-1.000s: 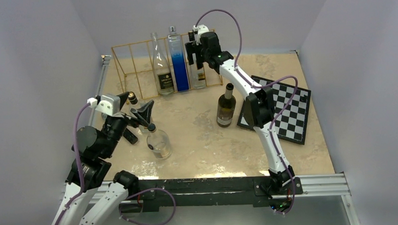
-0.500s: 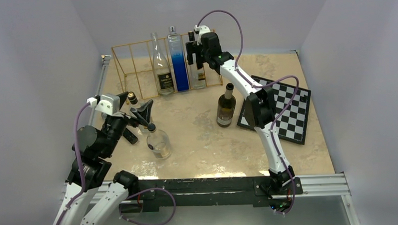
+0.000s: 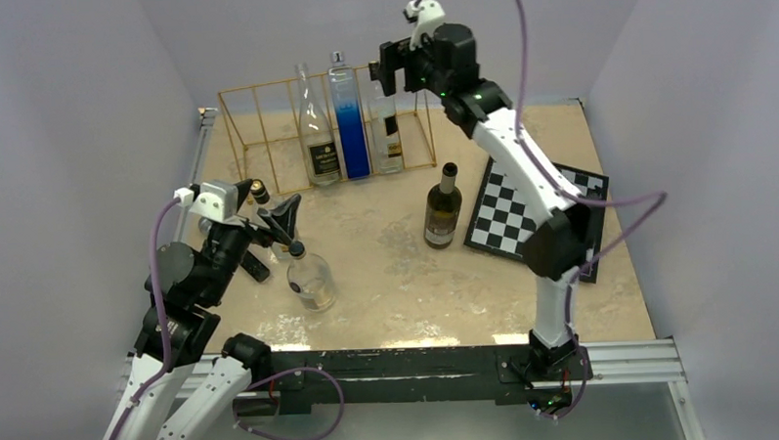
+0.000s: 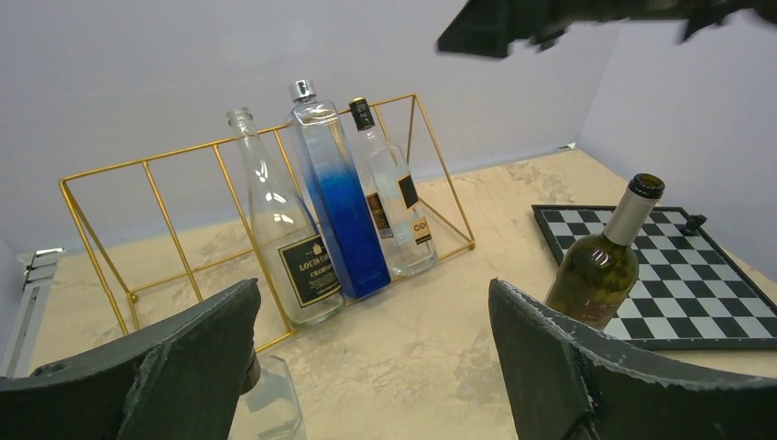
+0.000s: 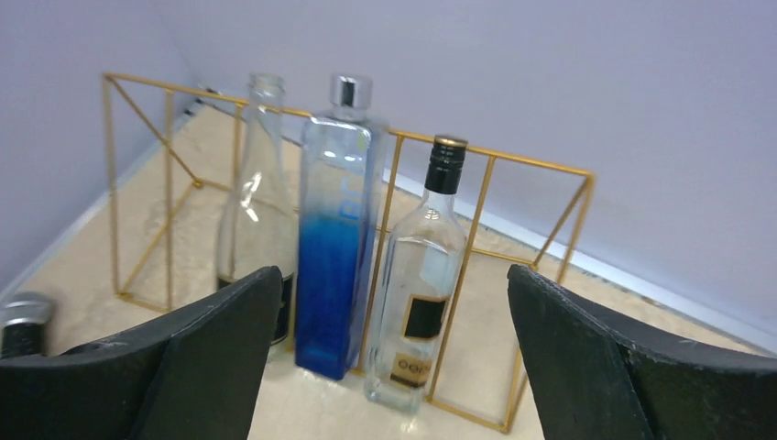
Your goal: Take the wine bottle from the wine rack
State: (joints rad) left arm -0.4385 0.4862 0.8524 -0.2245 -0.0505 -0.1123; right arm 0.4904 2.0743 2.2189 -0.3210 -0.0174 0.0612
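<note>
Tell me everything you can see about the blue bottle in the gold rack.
The blue bottle is tall, square-sided clear glass with a silver cap, clear on top fading to deep blue at the base. It stands in the gold wire rack, between a dark-labelled clear bottle and a black-capped bottle. No fingers touch it.
</note>
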